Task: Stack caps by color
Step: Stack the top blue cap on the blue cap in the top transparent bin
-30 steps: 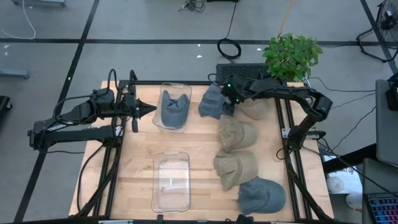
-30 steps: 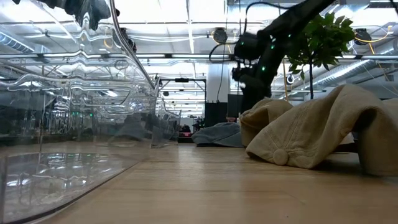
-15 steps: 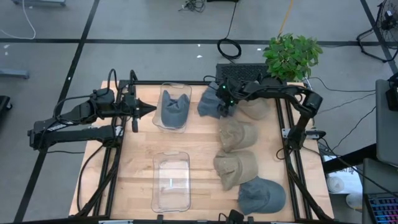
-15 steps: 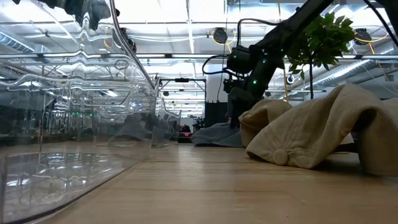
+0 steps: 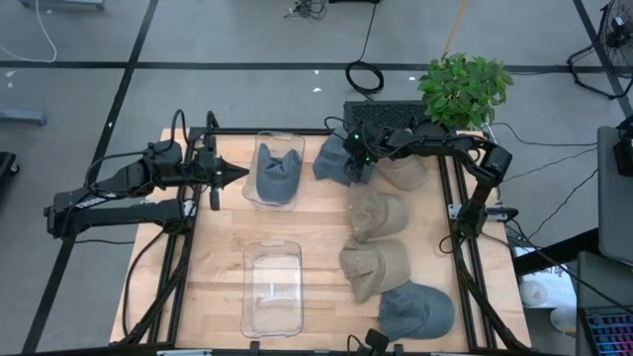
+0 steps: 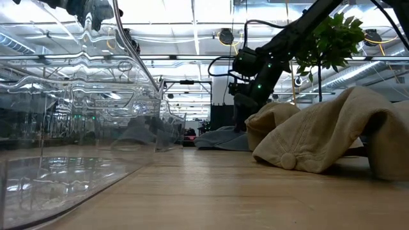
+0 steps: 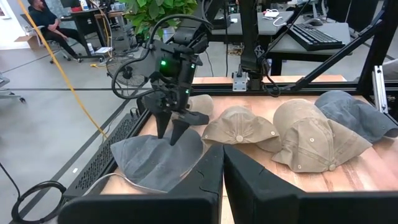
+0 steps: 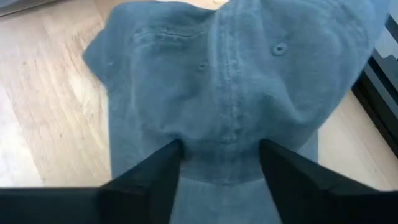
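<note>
A slate blue-grey cap (image 5: 331,161) lies crown up at the table's far edge. My right gripper (image 5: 353,166) stands over it, open, with a finger on either side of the crown's middle seam (image 8: 233,93). Another blue-grey cap (image 5: 277,170) sits in the far clear bin (image 5: 259,193). A third blue-grey cap (image 5: 415,311) lies at the near right. Three tan caps (image 5: 380,213) (image 5: 374,267) (image 5: 406,175) lie along the right side. My left gripper (image 5: 237,173) hangs shut to the left of the far bin. My right gripper comes at the blue-grey cap from above, slanting in from the table's right. Its open fingertips (image 8: 166,160) are set down into the cloth of the crown (image 7: 163,149), with the seam and a hump of cloth between them. The cap lies flat on the table.
The near clear bin (image 5: 272,287) stands left of the tan caps. A keyboard (image 5: 381,114) and a potted plant (image 5: 463,89) sit beyond the far edge. Bare wood lies between the bins and the caps.
My right gripper has moved toward the table's left and come down onto the blue-grey cap at the far edge, then held there.
</note>
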